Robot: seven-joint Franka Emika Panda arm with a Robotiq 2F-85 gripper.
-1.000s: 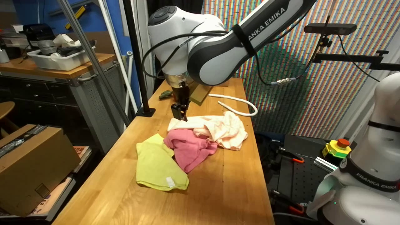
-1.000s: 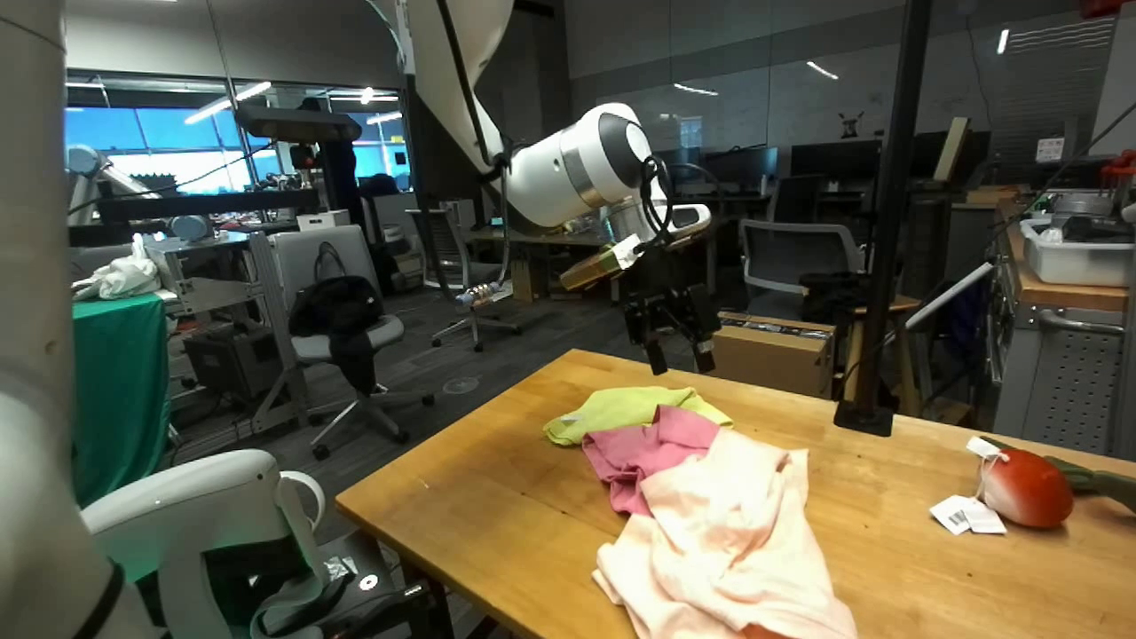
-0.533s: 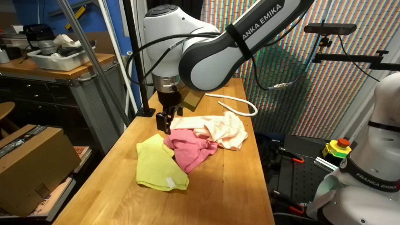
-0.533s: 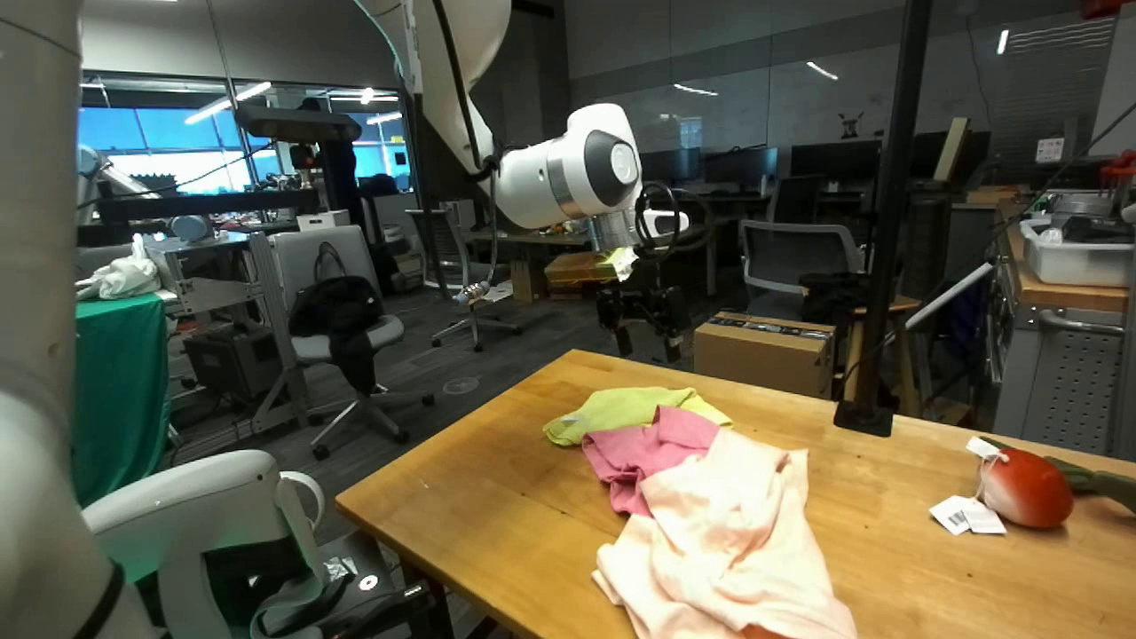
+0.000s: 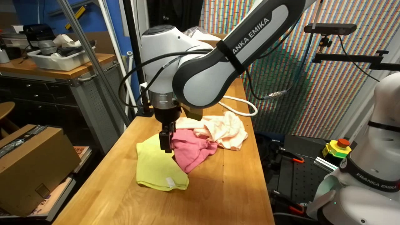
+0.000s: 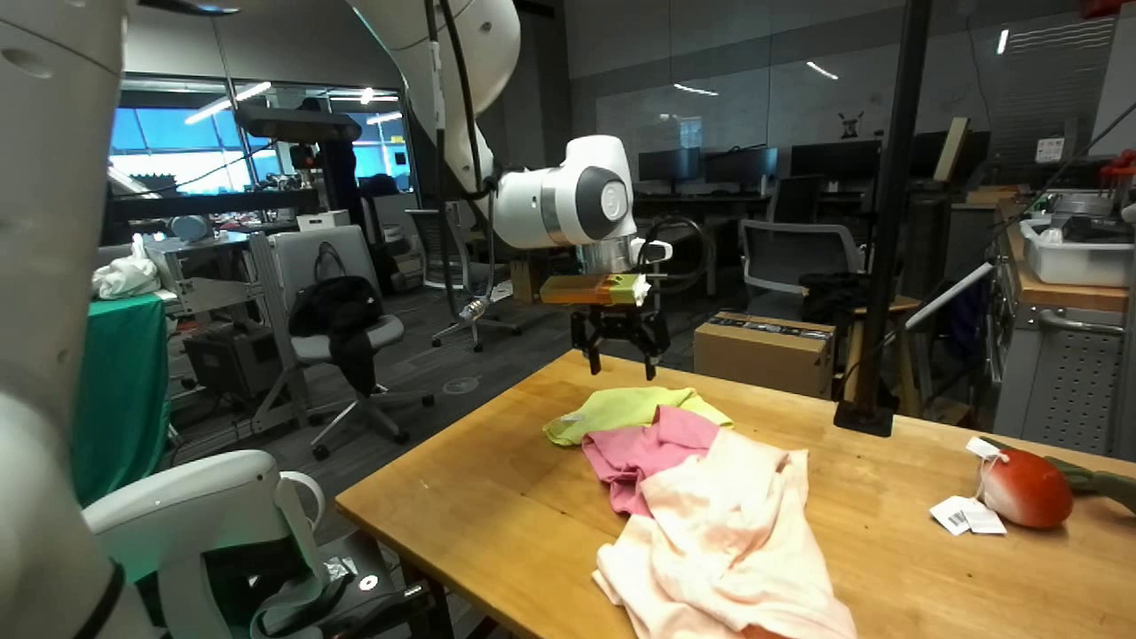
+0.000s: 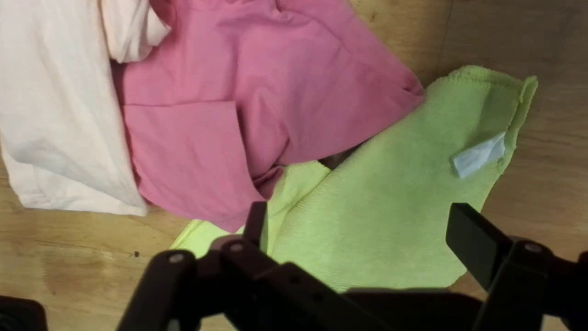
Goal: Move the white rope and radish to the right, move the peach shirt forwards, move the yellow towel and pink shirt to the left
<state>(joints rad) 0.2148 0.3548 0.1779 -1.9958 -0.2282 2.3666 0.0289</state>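
My gripper [image 7: 358,218] stands open, pointing down above the yellow towel [image 7: 381,216], with nothing held between its fingers. In both exterior views it hovers over the cloths, apart from them as seen in an exterior view [image 6: 623,368]. The pink shirt [image 7: 275,82] lies between the towel and the peach shirt [image 7: 55,115], overlapping the towel's edge. A bend of the white rope [image 5: 239,113] rests beyond the peach shirt; my arm hides its other end. The radish [image 6: 1028,488], tagged and red with green leaves, sits on the table away from the cloths.
A black post [image 6: 892,222] rises from the edge of the wooden table [image 5: 225,193]. Beside the table are a cardboard box [image 5: 37,168] on the floor side and an emergency stop button [image 5: 337,148] near the robot's base. A dark camera [image 5: 330,28] hangs on a bracket.
The gripper has travelled from beside the peach shirt to over the yellow towel, turned, and come lower in the last second. Cloths, rope and radish have stayed put.
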